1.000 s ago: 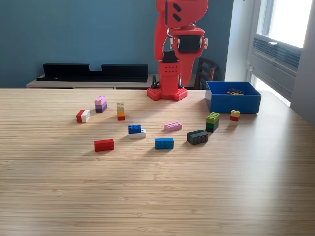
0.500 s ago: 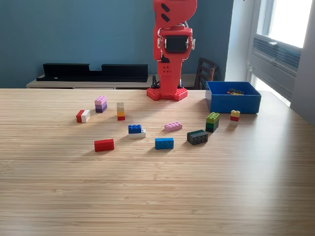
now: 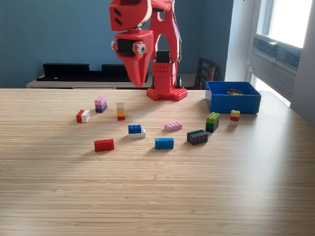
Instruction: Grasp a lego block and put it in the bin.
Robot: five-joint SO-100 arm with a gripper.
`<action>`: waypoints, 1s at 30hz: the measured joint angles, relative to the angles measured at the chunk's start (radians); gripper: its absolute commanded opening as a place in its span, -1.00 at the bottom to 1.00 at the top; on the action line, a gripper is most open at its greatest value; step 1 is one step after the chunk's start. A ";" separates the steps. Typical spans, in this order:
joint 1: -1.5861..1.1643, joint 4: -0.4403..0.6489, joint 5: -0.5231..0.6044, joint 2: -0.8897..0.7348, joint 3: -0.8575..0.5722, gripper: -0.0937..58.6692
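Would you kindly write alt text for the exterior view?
A red robot arm's gripper hangs above a wooden table strewn with lego blocks, holding nothing. A blue bin sits at the view's right, with a few blocks inside.

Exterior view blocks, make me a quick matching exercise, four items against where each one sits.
Items:
1. red block
2. black block
3. purple stack
4. blue bin

Places:
A. far side, the exterior view's right
B. nearest the camera, toward the view's left
C. just in front of the green stack
D. behind the red and white block

Pairs: 1-B, 2-C, 3-D, 4-A
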 measured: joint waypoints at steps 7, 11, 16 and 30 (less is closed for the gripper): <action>0.213 0.000 0.086 0.000 -0.021 -0.99; 0.344 0.000 0.149 -0.003 -0.021 -0.99; 0.476 0.000 0.190 -0.003 -0.021 -0.99; 0.611 -0.077 0.155 -0.003 0.279 0.07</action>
